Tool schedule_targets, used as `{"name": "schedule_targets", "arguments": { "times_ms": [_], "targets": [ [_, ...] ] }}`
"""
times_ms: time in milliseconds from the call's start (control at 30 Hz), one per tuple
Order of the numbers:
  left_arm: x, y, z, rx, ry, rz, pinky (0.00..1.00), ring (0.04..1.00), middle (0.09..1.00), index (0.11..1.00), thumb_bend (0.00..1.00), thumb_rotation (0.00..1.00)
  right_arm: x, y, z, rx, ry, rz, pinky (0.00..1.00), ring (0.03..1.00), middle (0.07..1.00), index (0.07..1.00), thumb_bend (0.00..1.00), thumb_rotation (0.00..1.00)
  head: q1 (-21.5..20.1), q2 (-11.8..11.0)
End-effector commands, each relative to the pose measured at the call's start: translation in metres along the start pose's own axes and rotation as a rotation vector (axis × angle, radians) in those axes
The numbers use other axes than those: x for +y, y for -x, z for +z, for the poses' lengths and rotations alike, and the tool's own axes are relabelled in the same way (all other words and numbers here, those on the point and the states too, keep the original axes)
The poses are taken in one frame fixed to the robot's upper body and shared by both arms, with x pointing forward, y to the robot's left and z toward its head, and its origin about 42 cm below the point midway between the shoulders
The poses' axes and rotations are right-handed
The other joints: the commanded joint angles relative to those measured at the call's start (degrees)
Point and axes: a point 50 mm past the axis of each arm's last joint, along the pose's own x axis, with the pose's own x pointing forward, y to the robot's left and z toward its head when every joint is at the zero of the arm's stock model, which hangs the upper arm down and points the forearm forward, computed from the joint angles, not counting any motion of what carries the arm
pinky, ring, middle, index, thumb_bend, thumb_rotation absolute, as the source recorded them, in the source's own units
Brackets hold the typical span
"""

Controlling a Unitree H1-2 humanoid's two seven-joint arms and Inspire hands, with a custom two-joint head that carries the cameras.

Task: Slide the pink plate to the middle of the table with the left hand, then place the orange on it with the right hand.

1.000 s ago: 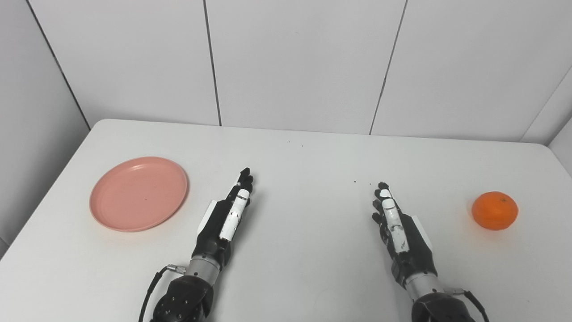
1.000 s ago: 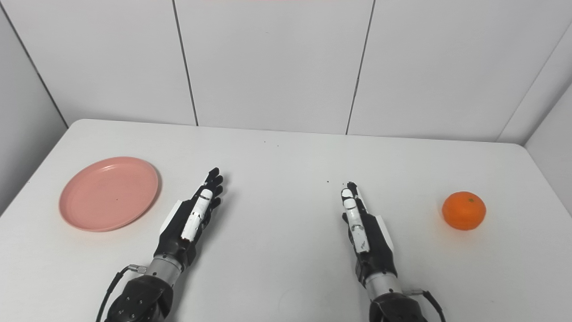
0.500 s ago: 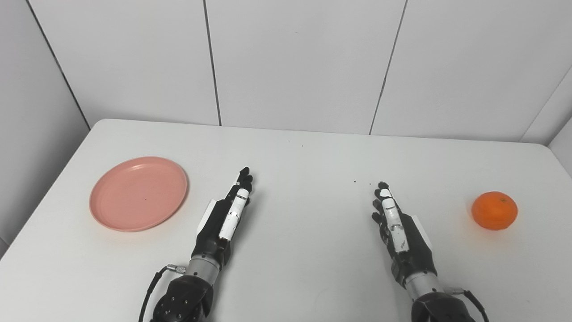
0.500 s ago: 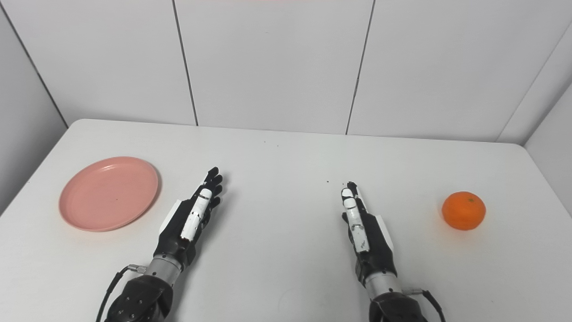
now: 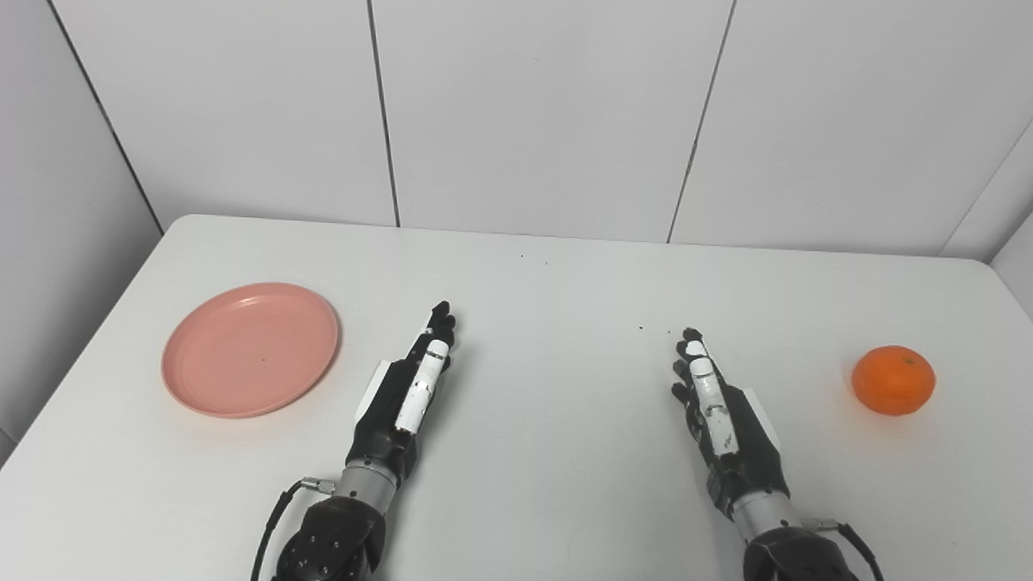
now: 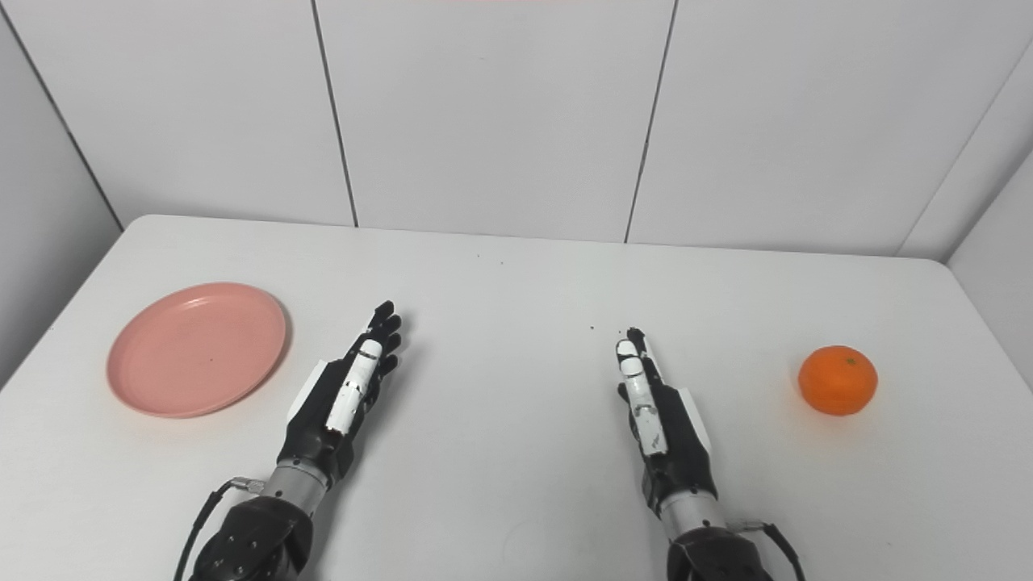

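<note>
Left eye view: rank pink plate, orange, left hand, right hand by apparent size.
1. Round pink plastic plate, widest.
2. Black-and-white left hand and right hand: alike, not ranked; nearer the camera than the plate.
3. Round orange fruit, smallest.

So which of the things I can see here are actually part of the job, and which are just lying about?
Part of the job:
- round pink plastic plate
- round orange fruit
- left hand, open
- right hand, open

Just there:
- white table
- a few tiny dark specks on it
</note>
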Motion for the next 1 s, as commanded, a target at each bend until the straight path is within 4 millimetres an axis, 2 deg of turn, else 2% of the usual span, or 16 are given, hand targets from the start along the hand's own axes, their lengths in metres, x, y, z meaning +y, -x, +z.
{"name": "schedule_targets", "arguments": {
  "times_ms": [0, 267, 400, 633, 967],
  "targets": [
    [-0.006, -0.004, 0.010, -0.076, 0.003, -0.003, 1.00, 1.000, 1.000, 1.000, 0.37, 1.00, -0.003, -0.003, 0.009, -0.060, 0.017, 0.005, 1.00, 1.000, 1.000, 1.000, 0.36, 1.00, 2.52, -0.85],
    [-0.029, -0.008, 0.000, -0.070, -0.014, -0.007, 1.00, 1.000, 1.000, 1.000, 0.35, 1.00, -0.024, 0.000, 0.003, -0.068, 0.002, 0.010, 1.00, 1.000, 1.000, 1.000, 0.33, 1.00, 10.66, -4.37],
    [-0.039, -0.011, -0.004, -0.056, -0.018, -0.015, 1.00, 1.000, 1.000, 1.000, 0.35, 1.00, -0.034, 0.001, -0.002, -0.100, -0.010, 0.038, 1.00, 1.000, 1.000, 1.000, 0.32, 1.00, 12.89, -5.49],
    [-0.050, -0.014, -0.005, -0.021, -0.030, -0.017, 1.00, 1.000, 1.000, 1.000, 0.35, 1.00, -0.042, 0.001, -0.005, -0.111, -0.010, 0.060, 1.00, 1.000, 1.000, 1.000, 0.31, 1.00, 14.74, -6.52],
    [-0.050, -0.013, -0.004, -0.011, -0.051, -0.021, 1.00, 1.000, 1.000, 1.000, 0.37, 1.00, -0.040, 0.002, -0.003, -0.105, -0.016, 0.060, 1.00, 1.000, 1.000, 1.000, 0.28, 1.00, 14.72, -6.33]
  ]
}}
